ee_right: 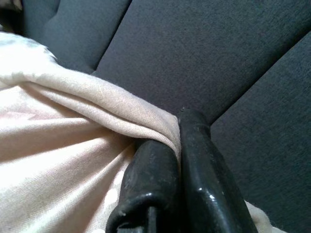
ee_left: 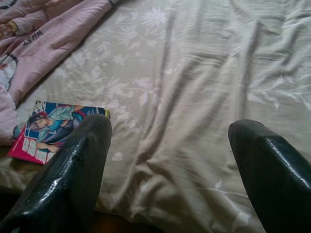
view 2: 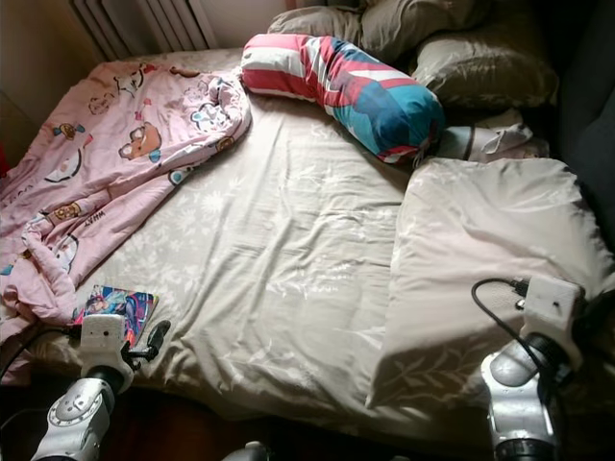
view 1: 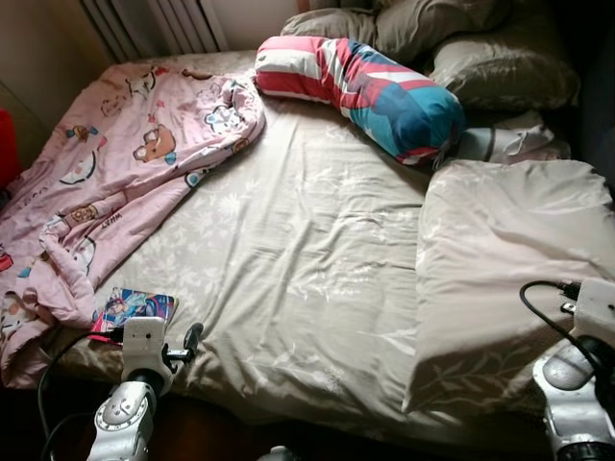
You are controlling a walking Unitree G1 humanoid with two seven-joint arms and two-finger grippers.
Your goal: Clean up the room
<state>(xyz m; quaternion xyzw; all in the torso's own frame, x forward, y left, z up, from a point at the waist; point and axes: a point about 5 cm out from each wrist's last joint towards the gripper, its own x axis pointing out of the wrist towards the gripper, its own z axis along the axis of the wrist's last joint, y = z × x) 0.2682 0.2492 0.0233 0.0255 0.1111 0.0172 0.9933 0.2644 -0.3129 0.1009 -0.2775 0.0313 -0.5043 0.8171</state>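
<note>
A beige floral sheet (view 1: 298,250) covers the bed. A crumpled pink cartoon blanket (view 1: 125,163) lies along its left side. A folded beige blanket (view 1: 509,250) lies on the right. A colourful comic book (view 1: 135,307) rests at the bed's near left corner, partly under the pink blanket's edge. My left gripper (ee_left: 170,131) is open over the bed's front edge, just right of the book (ee_left: 53,128), with nothing between its fingers. My right gripper (ee_right: 175,133) is shut on the hem of the beige blanket (ee_right: 73,160), at the bed's right side.
A striped red, white and blue bolster (view 1: 375,86) lies across the head of the bed, with grey-beige pillows (view 1: 500,62) behind it. A dark upholstered panel (ee_right: 194,53) stands close behind the right gripper. A grey curtain hangs at the back left.
</note>
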